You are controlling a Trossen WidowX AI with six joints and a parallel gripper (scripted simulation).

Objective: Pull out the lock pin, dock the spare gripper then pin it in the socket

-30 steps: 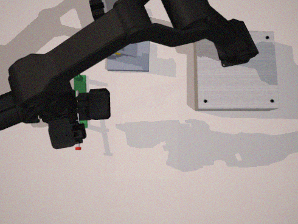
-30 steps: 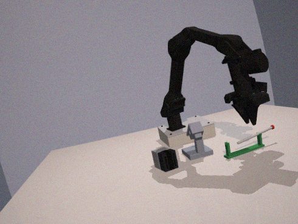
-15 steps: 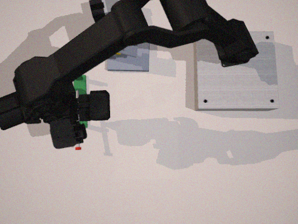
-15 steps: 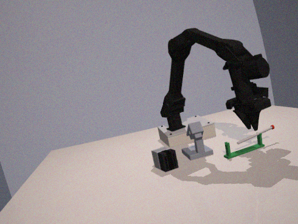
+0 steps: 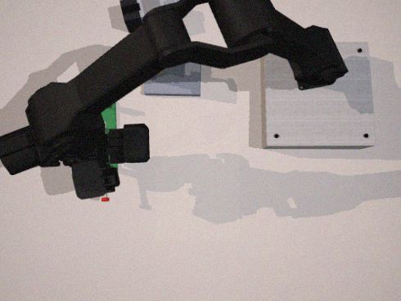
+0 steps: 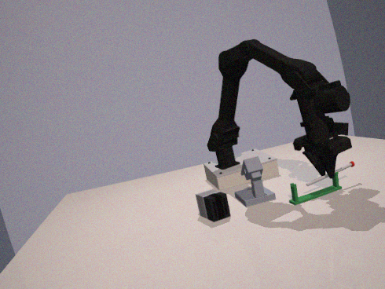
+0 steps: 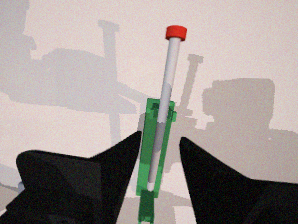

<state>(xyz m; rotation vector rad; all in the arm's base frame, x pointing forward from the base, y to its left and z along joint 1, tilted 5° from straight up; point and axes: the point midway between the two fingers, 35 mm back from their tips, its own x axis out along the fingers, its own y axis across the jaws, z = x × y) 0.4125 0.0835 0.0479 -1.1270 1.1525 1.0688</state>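
The lock pin (image 7: 170,65) (image 6: 314,182), a white rod with a red head, lies sloping along the green rack (image 6: 316,195) (image 7: 148,145) (image 5: 111,116), its head end higher and beyond one post. In the top view only the pin's red head (image 5: 105,199) shows clearly. My gripper (image 7: 160,138) (image 6: 328,176) is partly open and empty, pointing down just over the pin, with a finger on each side of the shaft in the wrist view. The grey mount (image 6: 252,164) (image 5: 172,88) stands apart with its angled head raised. The black and grey block (image 6: 217,206) (image 5: 131,15), apparently the spare gripper, stands beside the mount.
The arm's pale base box (image 5: 319,119) (image 6: 243,177) stands behind the mount in the exterior view. The arm arches over the mount in the top view and hides part of it and of the rack. The rack's two upright posts rise close to the fingers' level.
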